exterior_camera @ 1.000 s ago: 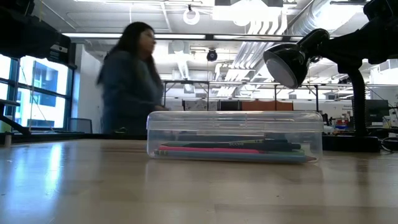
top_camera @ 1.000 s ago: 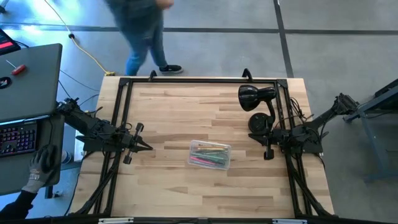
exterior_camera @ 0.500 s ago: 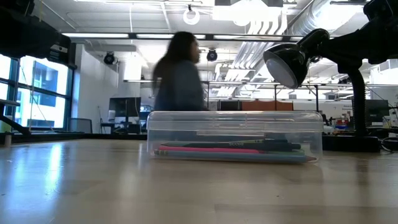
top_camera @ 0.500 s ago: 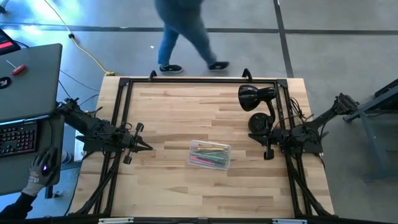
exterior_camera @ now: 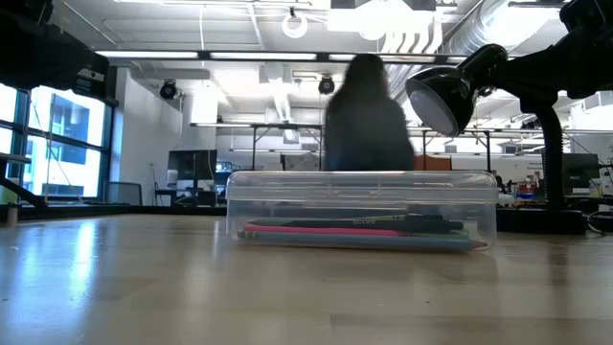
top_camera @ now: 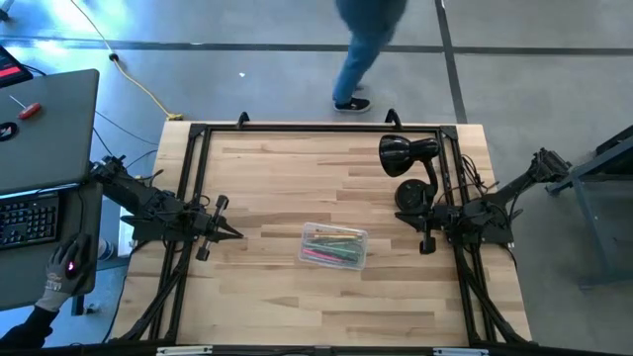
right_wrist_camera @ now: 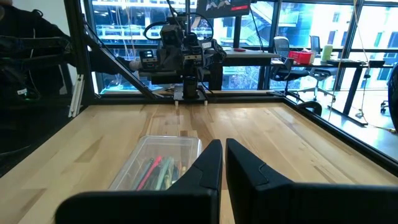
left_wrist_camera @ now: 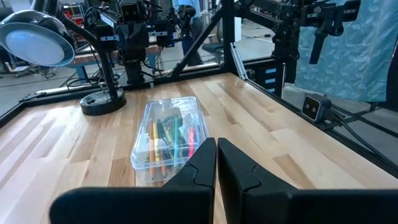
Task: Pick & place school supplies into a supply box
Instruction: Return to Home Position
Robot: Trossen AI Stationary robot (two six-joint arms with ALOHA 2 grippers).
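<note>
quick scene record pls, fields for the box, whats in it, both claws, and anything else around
supply box: clear, lid on, lying flat mid-table
contents: pencils and pens lying lengthwise inside
left claw: shut, empty, at the table's left side, apart from the box
right claw: shut, empty, at the right side, apart from the box
desk lamp: black, on the table's far right part
person: on the floor beyond the far edge

A robotics lab in an open, industrial-style office. The left arm point(top_camera: 148, 203) and right arm point(top_camera: 495, 210) sit on a black frame point(top_camera: 316, 127) around a wooden surface point(top_camera: 297, 168). There is a bare concrete floor point(top_camera: 534, 79), exposed ceiling ducts point(exterior_camera: 421, 43), tall windows point(right_wrist_camera: 298, 18) and office chairs point(right_wrist_camera: 283, 46). A laptop point(top_camera: 45, 129) and keyboard point(top_camera: 28, 220) are at the left, and a person point(top_camera: 361, 49) is beyond the far edge.
</note>
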